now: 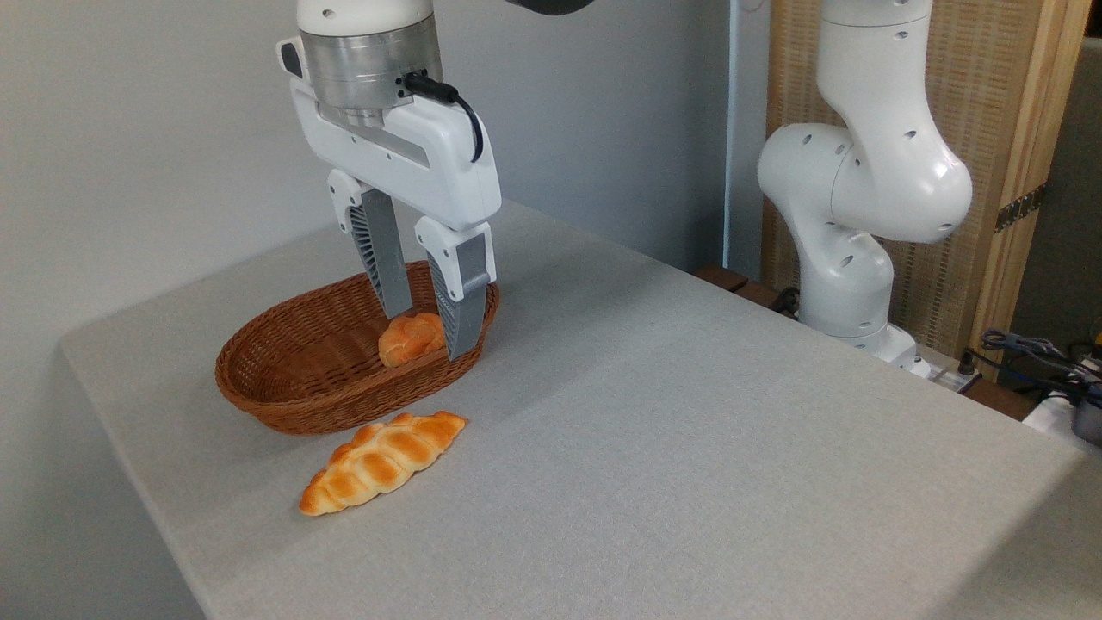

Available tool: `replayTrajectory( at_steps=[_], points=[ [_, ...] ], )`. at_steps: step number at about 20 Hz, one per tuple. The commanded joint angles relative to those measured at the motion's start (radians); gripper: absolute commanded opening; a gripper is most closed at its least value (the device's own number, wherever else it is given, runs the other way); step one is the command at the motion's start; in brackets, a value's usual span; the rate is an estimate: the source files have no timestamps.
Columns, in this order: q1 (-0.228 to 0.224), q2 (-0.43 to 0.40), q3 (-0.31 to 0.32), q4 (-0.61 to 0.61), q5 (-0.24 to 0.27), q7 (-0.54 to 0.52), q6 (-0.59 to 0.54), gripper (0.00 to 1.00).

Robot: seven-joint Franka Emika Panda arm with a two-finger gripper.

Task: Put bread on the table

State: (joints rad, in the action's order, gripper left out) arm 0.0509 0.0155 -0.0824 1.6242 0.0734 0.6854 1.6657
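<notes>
A plain pale grey wall [129, 129] is running behind the scene — smooth, evenly lit, catching soft shadow lower down. At the right a woven straw-coloured panel [999, 103] in a light wooden frame [1037, 172] is standing upright, with a narrow pale vertical strip [734, 129] dividing it from the wall. Low in the right corner, dark cables [1029, 349] are lying tangled — details there are blurring out.
</notes>
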Motion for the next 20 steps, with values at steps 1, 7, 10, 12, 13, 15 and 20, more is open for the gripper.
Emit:
replayTrajectory(
  at_steps=[1,7,10,12,13,15,20],
  points=[
    [-0.002,-0.012,-0.016,-0.001,0.009,0.003,-0.007,1.0],
    [-0.005,-0.014,-0.014,-0.003,0.009,-0.001,-0.009,1.0],
    [-0.005,-0.014,-0.013,-0.001,0.009,-0.001,-0.009,1.0],
    [-0.003,-0.014,-0.01,-0.003,0.009,0.0,-0.009,1.0],
    [-0.005,-0.014,-0.011,-0.001,0.009,0.0,-0.009,1.0],
    [-0.005,-0.014,-0.016,0.0,0.011,0.003,-0.026,1.0],
    [-0.031,0.001,-0.095,0.015,0.023,-0.007,-0.035,1.0]
  ],
)
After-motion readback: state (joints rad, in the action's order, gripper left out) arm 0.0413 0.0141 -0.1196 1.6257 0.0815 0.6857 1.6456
